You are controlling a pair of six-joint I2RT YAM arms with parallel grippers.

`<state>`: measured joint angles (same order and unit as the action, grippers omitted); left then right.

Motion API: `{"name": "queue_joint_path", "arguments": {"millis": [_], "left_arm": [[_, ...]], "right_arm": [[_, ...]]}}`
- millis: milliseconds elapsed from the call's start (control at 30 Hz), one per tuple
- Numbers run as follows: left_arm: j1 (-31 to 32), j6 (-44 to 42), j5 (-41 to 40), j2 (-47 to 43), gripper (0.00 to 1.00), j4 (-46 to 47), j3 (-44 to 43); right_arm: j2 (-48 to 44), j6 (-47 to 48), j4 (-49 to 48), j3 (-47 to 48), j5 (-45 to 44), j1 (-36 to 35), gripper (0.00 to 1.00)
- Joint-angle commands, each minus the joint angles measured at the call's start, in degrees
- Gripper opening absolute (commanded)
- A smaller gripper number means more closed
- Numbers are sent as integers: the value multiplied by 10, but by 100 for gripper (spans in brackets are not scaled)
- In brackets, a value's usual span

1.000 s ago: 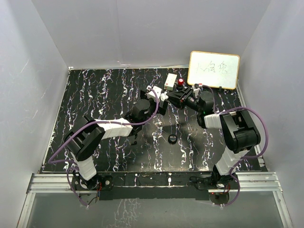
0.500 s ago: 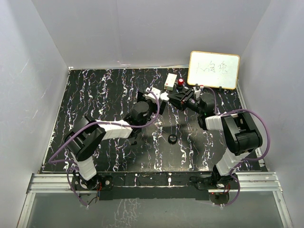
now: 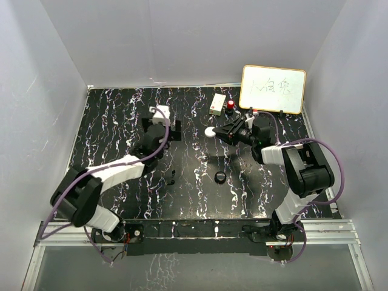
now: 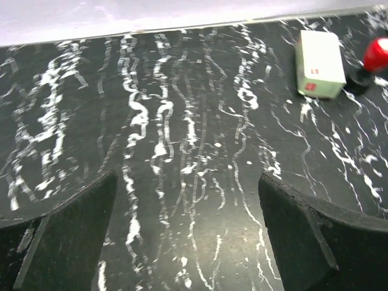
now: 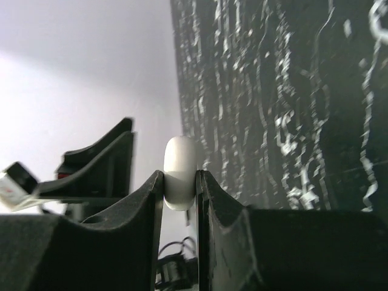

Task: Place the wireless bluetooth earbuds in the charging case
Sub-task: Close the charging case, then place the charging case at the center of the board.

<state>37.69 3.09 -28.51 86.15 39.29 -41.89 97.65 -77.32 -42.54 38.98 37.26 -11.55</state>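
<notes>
My right gripper (image 3: 213,131) is shut on the white oval charging case (image 3: 210,132) and holds it above the table's far middle. In the right wrist view the case (image 5: 180,170) is closed and pinched between the two fingers of the gripper (image 5: 180,189). My left gripper (image 3: 162,126) is open and empty, well left of the case. Its view shows only bare table between its spread fingers (image 4: 188,242). I cannot make out the earbuds with certainty. A tiny dark bit (image 3: 173,176) on the black table may be one.
A black round puck (image 3: 220,177) lies on the marbled black table (image 3: 121,127) at the middle front. A white box (image 3: 217,103) and a red knob (image 3: 231,106) stand at the far edge, also in the left wrist view (image 4: 319,63). A whiteboard (image 3: 273,89) leans at the back right.
My left gripper has drawn away from the case to the left and now stands open and apart. The right gripper keeps hold of the case, shifted slightly.
</notes>
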Motion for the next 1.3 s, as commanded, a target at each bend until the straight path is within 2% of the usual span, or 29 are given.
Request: {"name": "queue_joint_path", "arguments": {"millis": [0,100,233,400,667,700,767,833,933,1067,1167,1267], "left_arm": [[-23,95,11,-91,98,-200,-34],[-26,144,32,-109,98,-287,-55],[-26,192,99,-111,98,-353,-64],[-26,227,158,-134,99,-365,-38],[-26,226,183,-165,99,-366,-7],[-26,225,186,-162,99,-368,-8],[-26,225,191,-157,98,-367,-10],[-26,225,199,-153,99,-364,-11],[-26,225,208,-147,99,-364,-16],[-26,227,220,-143,99,-364,-23],[-26,229,229,-140,98,-366,-31],[-26,230,240,-138,98,-363,-36]], "right_arm": [[7,150,83,56,-51,0,0],[32,174,90,69,-58,0,0],[72,188,91,84,-62,-1,0],[120,209,97,114,-71,-3,0],[197,220,110,192,-79,-9,0],[206,219,109,202,-79,-10,6],[221,219,105,219,-77,-11,37],[227,221,105,227,-81,-11,59],[217,229,103,221,-83,-9,79],[164,244,92,164,-79,-4,82],[66,279,124,86,-93,-3,83],[-61,358,207,30,-135,-6,85]]}}
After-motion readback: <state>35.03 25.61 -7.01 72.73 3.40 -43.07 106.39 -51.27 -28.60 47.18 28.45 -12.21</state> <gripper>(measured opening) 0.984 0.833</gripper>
